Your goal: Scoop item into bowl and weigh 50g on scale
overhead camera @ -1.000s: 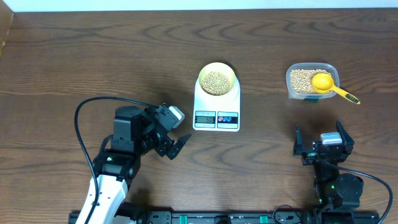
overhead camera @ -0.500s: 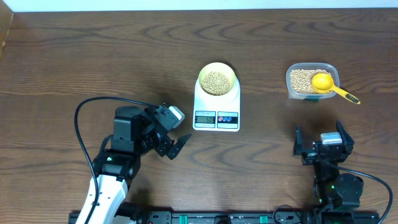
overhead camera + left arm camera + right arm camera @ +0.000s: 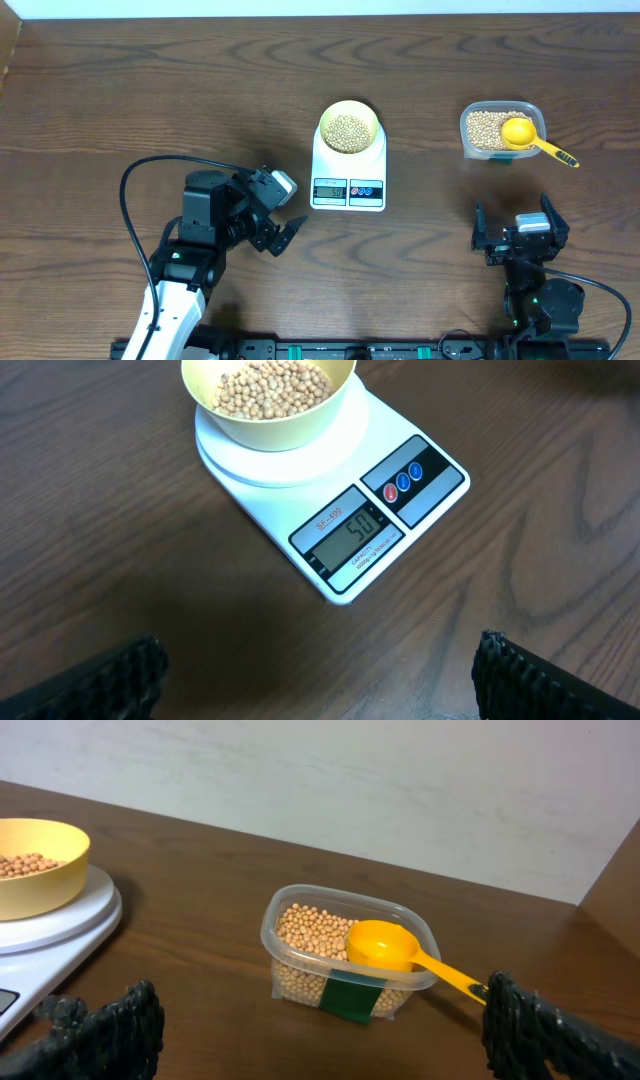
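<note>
The beans (image 3: 268,382) lie heaped in the pale bowl (image 3: 300,430), which sits square on the scale (image 3: 250,468); the display (image 3: 358,528) looks to read fifty, so the weighing step seems met; the next move calls only for keeping clear of the platform. The left gripper (image 3: 285,235) hangs near the scale's front-left corner, jaws apart, empty; the right gripper (image 3: 514,222) waits wide open near the tub (image 3: 464,130), well apart from the bowl; the yellow scoop (image 3: 518,132) rests in that tub.
</note>
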Robot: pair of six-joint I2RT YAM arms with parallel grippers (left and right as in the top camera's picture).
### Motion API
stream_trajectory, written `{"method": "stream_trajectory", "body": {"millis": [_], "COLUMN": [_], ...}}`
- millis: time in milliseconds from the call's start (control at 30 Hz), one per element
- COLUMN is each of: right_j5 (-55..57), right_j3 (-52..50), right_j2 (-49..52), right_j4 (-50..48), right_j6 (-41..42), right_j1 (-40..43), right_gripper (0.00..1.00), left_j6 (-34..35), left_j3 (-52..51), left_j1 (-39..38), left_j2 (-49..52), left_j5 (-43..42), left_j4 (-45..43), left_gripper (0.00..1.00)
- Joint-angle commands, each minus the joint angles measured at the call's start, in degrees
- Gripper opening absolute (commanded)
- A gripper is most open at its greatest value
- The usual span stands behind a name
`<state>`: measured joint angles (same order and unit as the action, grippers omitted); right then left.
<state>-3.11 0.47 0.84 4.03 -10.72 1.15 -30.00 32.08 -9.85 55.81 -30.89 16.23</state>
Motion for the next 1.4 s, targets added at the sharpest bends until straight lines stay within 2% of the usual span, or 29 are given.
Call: {"method": "stream_trajectory", "body": {"millis": [0,700,933,1000,1100,1133,1200,1333,1367], "right_j5": [0.6,0.6,0.6,0.6,0.6,0.6,0.6,0.6,0.6], "right_j3": [-0.1,-0.1,-0.1,-0.1,-0.1,-0.1,-0.1,-0.1,-0.1], "right_j2": [-0.5,-0.5,-0.5,-0.5,-0.5,-0.5,-0.5,-0.5,-0.5], "right_j4": [0.2,0.2,0.2,0.2,0.2,0.2,0.2,0.2,0.2], "right_j6": [1.0,1.0,1.0,1.0,1.0,1.0,1.0,1.0,1.0], "right_j1": [-0.4,-0.4,-0.4,-0.4,-0.4,-0.4,-0.4,-0.4,-0.4], "right_gripper": [0.99,0.99,0.99,0.99,0.99,0.99,0.99,0.99,0.99], "left_j6": [0.1,0.1,-1.9,-1.1,4.5,7.5,18.8,30.8,31.4], "left_j3": [0.5,0.5,0.5,0.2,-0.8,-1.2,-2.9,-6.6,-7.5], "left_j1": [0.2,0.2,0.2,0.2,0.2,0.2,0.2,0.2,0.2], "left_j2": [-0.5,-0.6,-6.8,-10.1,-16.0,-17.7,-23.0,-30.6,-31.9], "left_j5": [0.5,0.5,0.5,2.8,11.4,14.1,22.4,32.2,33.1], "left_j4": [0.0,0.2,-0.5,-0.4,-1.1,-1.7,-3.8,-5.8,-6.2], "left_gripper": [0.99,1.0,0.99,0.99,0.99,0.99,0.99,0.99,0.99]}}
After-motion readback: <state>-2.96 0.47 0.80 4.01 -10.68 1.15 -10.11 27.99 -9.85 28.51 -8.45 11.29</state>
